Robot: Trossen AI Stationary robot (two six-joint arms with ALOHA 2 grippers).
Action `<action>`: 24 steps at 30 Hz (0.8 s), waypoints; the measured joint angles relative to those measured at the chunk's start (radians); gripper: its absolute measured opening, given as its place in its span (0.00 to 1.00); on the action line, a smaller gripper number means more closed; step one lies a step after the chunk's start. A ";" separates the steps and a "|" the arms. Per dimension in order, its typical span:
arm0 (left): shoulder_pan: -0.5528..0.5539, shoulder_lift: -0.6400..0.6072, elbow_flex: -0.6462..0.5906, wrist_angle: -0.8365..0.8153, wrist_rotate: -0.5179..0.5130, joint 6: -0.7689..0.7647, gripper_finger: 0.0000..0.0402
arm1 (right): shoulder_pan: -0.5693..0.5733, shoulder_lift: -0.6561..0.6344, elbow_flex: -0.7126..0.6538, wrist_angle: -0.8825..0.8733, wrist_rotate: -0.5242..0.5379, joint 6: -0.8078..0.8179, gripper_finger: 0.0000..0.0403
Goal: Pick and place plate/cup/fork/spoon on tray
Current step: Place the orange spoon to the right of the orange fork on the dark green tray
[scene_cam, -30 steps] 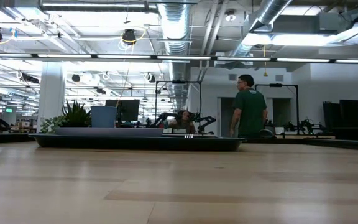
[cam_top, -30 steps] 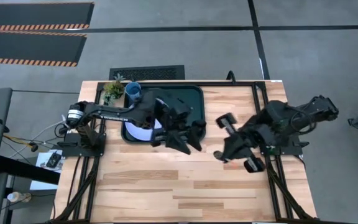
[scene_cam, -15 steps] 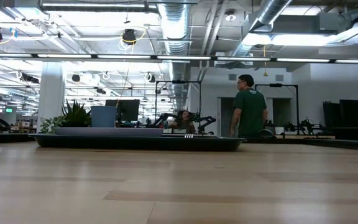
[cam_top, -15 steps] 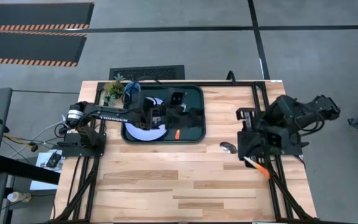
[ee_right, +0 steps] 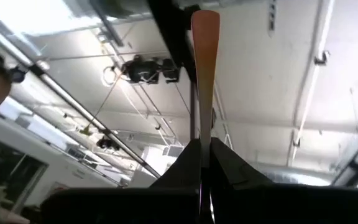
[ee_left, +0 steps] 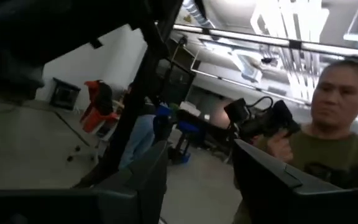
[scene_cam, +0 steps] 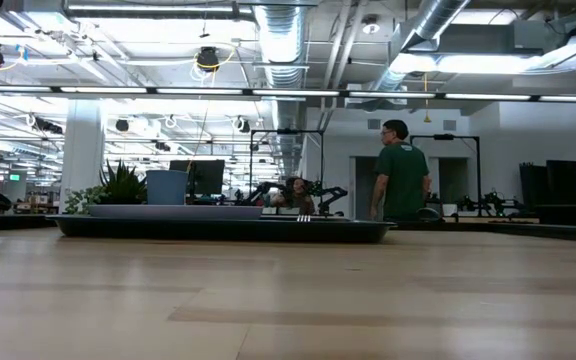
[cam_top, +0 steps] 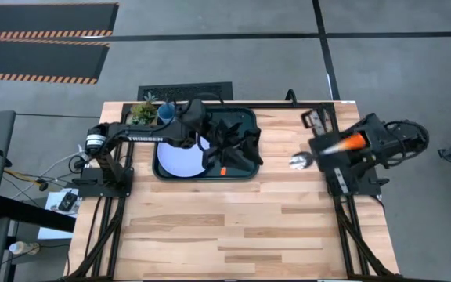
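The tray (cam_top: pixel 249 117) sits at the far edge of the bench (cam_top: pixel 233 227), left of centre, and the whole near half of the wood is open. On the tray's left part lies the plate (cam_top: pixel 174 160), and the fork (cam_top: pixel 221 170) shows by its orange handle near the tray's near rim, just right of the plate. The cup (cam_top: pixel 165 113) stands in the tray's far left corner, beside a small potted plant (cam_top: pixel 142 112) at the bench's far edge.

The left arm reaches across the tray from the left, its gripper (cam_top: pixel 237 149) hanging over the tray's right part with the jaws spread; its wrist camera looks out between the two dark fingers (ee_left: pixel 272 180) into the room.

The right gripper (cam_top: pixel 331 153) is lifted over the right side of the bench, well apart from the tray, jaws pinching the spoon (cam_top: pixel 343 145). The bowl points toward the tray and the orange handle back toward the arm; from the wrist the handle stands straight up between the pressed fingers (ee_right: pixel 229 168).

Beyond the bench a person (scene_cam: pixel 400 170) in a green shirt stands.
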 joint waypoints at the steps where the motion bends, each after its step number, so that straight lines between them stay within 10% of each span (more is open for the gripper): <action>1: 0.005 -0.001 0.000 -0.002 0.016 0.010 0.42 | -0.010 0.004 0.000 0.000 0.007 0.042 0.06; 13: 0.036 -0.001 0.000 0.009 0.232 -0.119 0.42 | -0.158 0.191 -0.001 0.086 0.004 0.548 0.06; 24: 0.027 -0.001 0.000 0.160 0.224 -0.334 0.42 | -0.206 0.213 0.000 0.115 -0.126 0.602 0.06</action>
